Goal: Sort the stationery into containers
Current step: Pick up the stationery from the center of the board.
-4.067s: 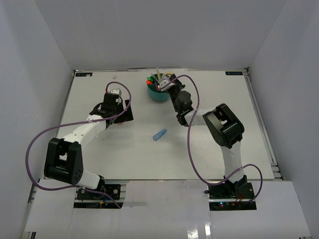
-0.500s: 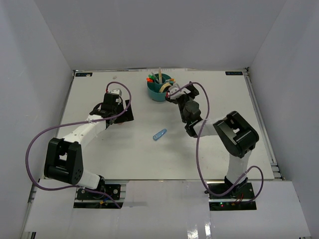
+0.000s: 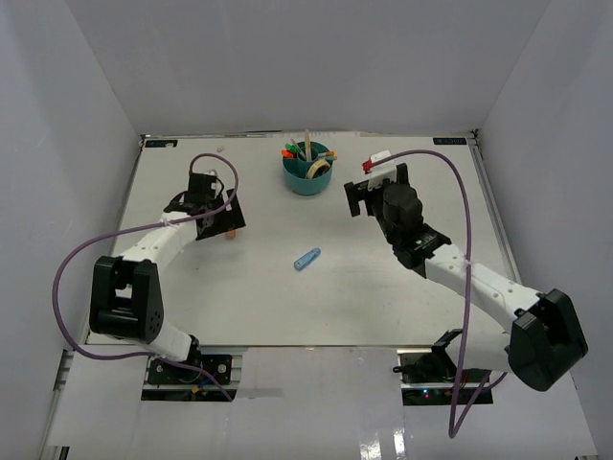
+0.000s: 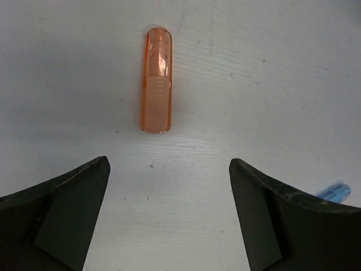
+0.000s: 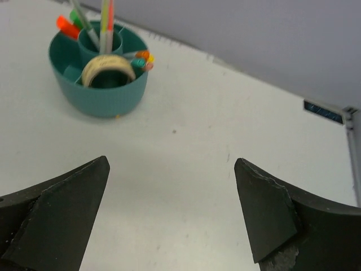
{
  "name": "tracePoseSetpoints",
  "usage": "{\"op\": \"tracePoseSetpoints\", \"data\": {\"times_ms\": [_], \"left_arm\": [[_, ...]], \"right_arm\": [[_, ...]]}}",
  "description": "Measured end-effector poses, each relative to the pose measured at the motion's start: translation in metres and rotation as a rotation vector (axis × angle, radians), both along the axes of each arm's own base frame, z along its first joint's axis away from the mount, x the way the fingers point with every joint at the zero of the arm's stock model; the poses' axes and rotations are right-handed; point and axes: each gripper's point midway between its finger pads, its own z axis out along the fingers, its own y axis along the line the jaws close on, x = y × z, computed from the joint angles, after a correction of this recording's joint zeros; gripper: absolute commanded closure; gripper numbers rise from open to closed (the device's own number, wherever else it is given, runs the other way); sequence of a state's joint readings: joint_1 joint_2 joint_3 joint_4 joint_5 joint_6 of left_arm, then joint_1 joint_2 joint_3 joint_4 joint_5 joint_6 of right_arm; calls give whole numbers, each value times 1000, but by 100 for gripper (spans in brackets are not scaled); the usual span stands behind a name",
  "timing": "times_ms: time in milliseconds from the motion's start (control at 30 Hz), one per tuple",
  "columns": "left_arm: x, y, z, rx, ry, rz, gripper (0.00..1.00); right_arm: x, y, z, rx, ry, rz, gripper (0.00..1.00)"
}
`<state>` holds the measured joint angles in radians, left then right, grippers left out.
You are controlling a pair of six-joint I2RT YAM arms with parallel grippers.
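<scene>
On the white counter (image 3: 287, 307), toward the far middle, a round teal organizer (image 3: 307, 182) with most of the stationery already inside: a beige tape ring (image 5: 107, 69) upright in a near compartment, thin pens (image 5: 105, 20) upright in the central cup, orange and green caps (image 5: 67, 25) leaning out on the left side, a few coloured tips (image 5: 144, 59) at the right rim. Outside it, two pieces flat on the counter: a salmon eraser (image 4: 156, 80), well to the left of the organizer, and a light-blue clip (image 3: 306, 260), near the middle, well apart from both organizer and eraser. Over the eraser, the left tool (image 4: 169, 186), spread wide and empty, with the eraser just beyond the fingertips, in line with the gap, untouched. To the right of the organizer, the right tool (image 5: 172, 186), likewise spread wide with nothing pinched, facing the organizer from well apart, only bare counter between its fingers.
</scene>
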<state>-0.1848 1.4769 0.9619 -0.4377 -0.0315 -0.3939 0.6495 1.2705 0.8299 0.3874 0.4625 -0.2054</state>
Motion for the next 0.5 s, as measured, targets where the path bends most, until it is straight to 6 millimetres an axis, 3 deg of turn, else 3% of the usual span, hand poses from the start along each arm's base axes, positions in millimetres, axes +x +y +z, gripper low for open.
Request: {"op": "tracePoseSetpoints", "data": {"times_ms": [267,500], "left_arm": [[27,-1,-17,-28,119,19,3],[51,-2,-26,-6,193,34,10]], "right_arm": [[-67,-17,-35,94,285,49,7],[-99,-34,-62,115,369,40,10]]}}
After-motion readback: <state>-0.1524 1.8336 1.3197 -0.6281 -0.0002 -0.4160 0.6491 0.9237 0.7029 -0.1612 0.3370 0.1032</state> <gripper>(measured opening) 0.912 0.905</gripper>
